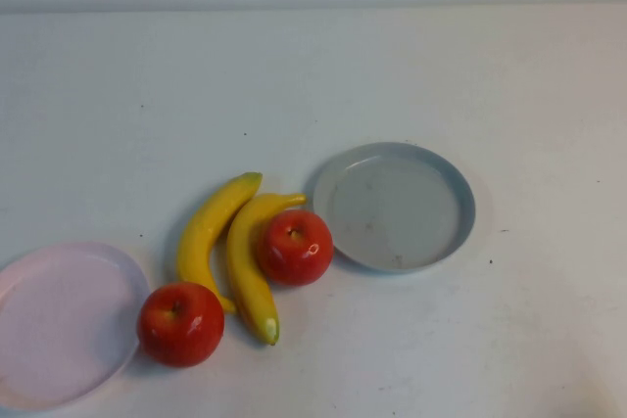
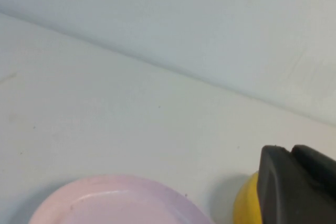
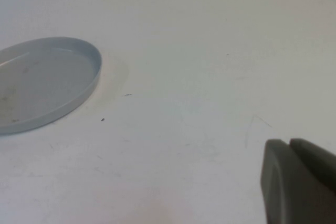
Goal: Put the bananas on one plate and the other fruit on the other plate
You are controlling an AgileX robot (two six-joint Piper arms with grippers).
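Two yellow bananas [image 1: 208, 227] [image 1: 245, 266] lie side by side near the table's front middle. One red apple [image 1: 295, 247] rests against the right banana, next to the grey-blue plate [image 1: 402, 208]. The other apple [image 1: 180, 323] sits beside the pale pink plate [image 1: 59, 325] at the front left. Both plates hold nothing. Neither gripper shows in the high view. In the left wrist view my left gripper [image 2: 290, 149] is shut and empty, with a yellow banana [image 2: 244, 203] and the pink plate [image 2: 121, 203] behind it. In the right wrist view my right gripper [image 3: 289, 141] is shut and empty, apart from the grey-blue plate [image 3: 42, 82].
The table [image 1: 313, 85] is plain white, with a pale wall along its far edge. Bare table lies behind the fruit and to the right of the grey-blue plate.
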